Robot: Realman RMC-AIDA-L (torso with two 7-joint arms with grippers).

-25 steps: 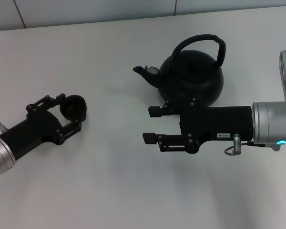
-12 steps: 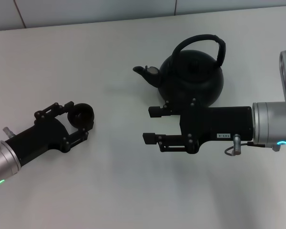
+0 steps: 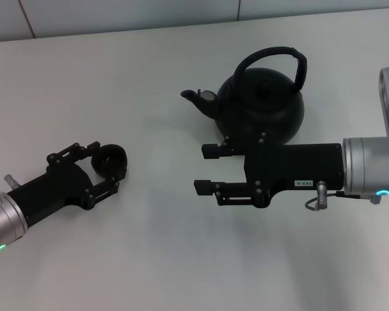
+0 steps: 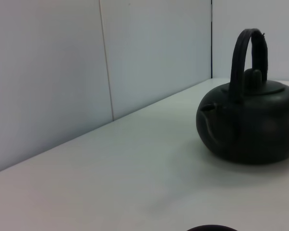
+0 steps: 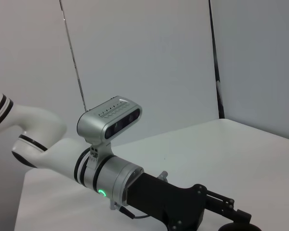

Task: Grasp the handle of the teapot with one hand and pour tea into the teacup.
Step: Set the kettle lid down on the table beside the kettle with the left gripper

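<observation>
My left gripper (image 3: 107,172) sits toward the left edge of the white table (image 3: 149,259), fingers closed around the teacup (image 3: 110,160), one finger on each side of the small black cup. I hold it low, cup mouth up, so it can take tea; whether it rests on the table or hangs just above it I can't tell from the head view. In the left wrist view only a dark sliver of rim shows at the frame edge, probably the cup.

The teapot (image 3: 262,110) stands upright toward the far edge, right of the middle, spout (image 3: 198,97) pointing to my left at the cup's side of the table, well apart from the cup. Its handle (image 3: 275,58) arches free over the lid, nothing touching it.

My right gripper (image 3: 204,168) hovers just on the near side of the pot, jaws wide apart and holding nothing, fingers pointing left, not at the handle. Judgement: cup positioning is the step in hand; the handle grasp is not yet done. The right arm needs to rise and go over the pot to the hoop.
</observation>
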